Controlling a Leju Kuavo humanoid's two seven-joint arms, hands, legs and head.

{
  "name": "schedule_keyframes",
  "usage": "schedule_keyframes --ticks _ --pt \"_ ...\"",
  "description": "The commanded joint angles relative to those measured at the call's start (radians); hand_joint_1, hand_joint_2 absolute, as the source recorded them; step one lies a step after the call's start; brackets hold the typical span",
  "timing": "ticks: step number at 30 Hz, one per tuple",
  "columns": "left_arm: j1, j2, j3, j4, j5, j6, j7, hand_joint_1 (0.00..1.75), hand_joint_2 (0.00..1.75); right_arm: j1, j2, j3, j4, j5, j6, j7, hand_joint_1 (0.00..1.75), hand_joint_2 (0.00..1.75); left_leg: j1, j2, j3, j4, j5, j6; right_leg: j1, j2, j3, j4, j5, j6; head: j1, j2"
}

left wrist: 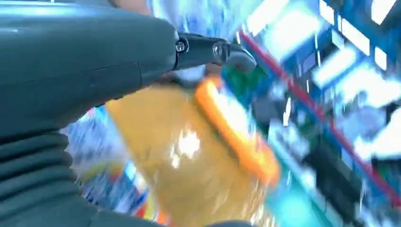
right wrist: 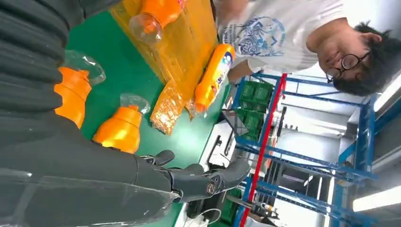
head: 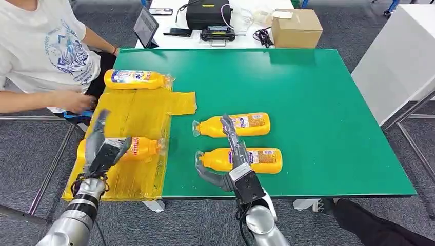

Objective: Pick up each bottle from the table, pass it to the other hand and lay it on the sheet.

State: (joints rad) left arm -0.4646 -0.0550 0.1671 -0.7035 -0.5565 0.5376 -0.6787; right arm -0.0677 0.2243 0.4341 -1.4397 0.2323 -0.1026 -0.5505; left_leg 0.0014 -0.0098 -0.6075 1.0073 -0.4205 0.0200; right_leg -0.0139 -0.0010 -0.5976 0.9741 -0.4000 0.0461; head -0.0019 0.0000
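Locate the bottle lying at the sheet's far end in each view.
Head view: bottle upper left, beside the person.
Right wrist view: upper middle, below the person's shirt.
Left wrist view: too blurred to tell.
Shared landmark: yellow sheet.

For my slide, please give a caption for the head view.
Right hand over a bottle on the green table; left hand at a bottle on the yellow sheet.

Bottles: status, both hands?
Left hand on sheet bottle. Right hand open over near table bottle, not gripping. Nothing blocking.
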Motion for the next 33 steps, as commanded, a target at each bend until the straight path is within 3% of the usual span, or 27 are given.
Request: schedule_keyframes --ticks 1,4,8,12,16,30,33 --pt "0.049 -0.049 0.011 -0.217 0.098 0.128 -0.019 0.00 1.75 -0.031 -0.047 0.033 0.040 0.042 -0.029 0.011 0.00 1.75 0.001 0.001 0.001 0.000 -0.001 0.000 0.001 0.001 0.001 -0.001 -0.001 -0.001 0.000 0.000" --pt "0.079 -0.047 -0.011 -0.303 0.222 0.107 -0.019 0.00 1.75 -0.046 -0.115 0.040 0.033 0.133 -0.039 0.053 0.00 1.75 0.002 0.002 0.001 0.001 -0.003 -0.001 0.002 0.001 0.001 0.000 -0.002 -0.001 0.000 0.000" --pt "0.147 -0.070 0.027 -0.392 0.387 -0.043 -0.019 0.00 1.75 -0.089 -0.207 -0.013 0.100 0.237 -0.028 0.198 0.00 1.75 0.001 0.001 0.001 -0.001 -0.001 0.000 0.001 0.000 0.002 -0.002 -0.001 -0.001 0.000 0.000" --pt "0.174 -0.074 0.021 -0.391 0.362 -0.095 -0.019 0.00 1.75 -0.136 -0.319 -0.012 0.187 0.312 0.068 0.293 0.00 1.75 0.001 0.001 0.001 -0.001 -0.001 0.000 0.001 0.000 0.002 -0.003 0.000 0.000 0.000 0.000" --pt "0.168 -0.080 0.013 -0.363 0.350 -0.126 -0.019 0.00 1.75 -0.178 -0.360 0.007 0.227 0.339 0.110 0.333 0.00 1.75 0.000 0.001 -0.002 0.000 -0.001 0.000 0.000 0.000 -0.001 -0.002 0.000 0.000 0.000 0.000" --pt "0.166 -0.096 -0.011 -0.325 0.357 -0.203 0.005 0.00 1.75 -0.170 -0.366 0.014 0.264 0.332 0.124 0.369 0.00 1.75 0.000 0.001 -0.001 0.000 -0.002 0.000 0.000 0.000 -0.001 -0.001 -0.001 -0.001 0.000 0.000" --pt "0.155 -0.096 -0.035 -0.293 0.353 -0.223 0.008 0.00 1.75 -0.174 -0.371 0.026 0.303 0.286 0.170 0.346 0.00 1.75 0.000 0.000 -0.002 0.000 -0.001 0.000 0.001 -0.001 -0.001 -0.002 -0.001 -0.001 0.000 0.000"
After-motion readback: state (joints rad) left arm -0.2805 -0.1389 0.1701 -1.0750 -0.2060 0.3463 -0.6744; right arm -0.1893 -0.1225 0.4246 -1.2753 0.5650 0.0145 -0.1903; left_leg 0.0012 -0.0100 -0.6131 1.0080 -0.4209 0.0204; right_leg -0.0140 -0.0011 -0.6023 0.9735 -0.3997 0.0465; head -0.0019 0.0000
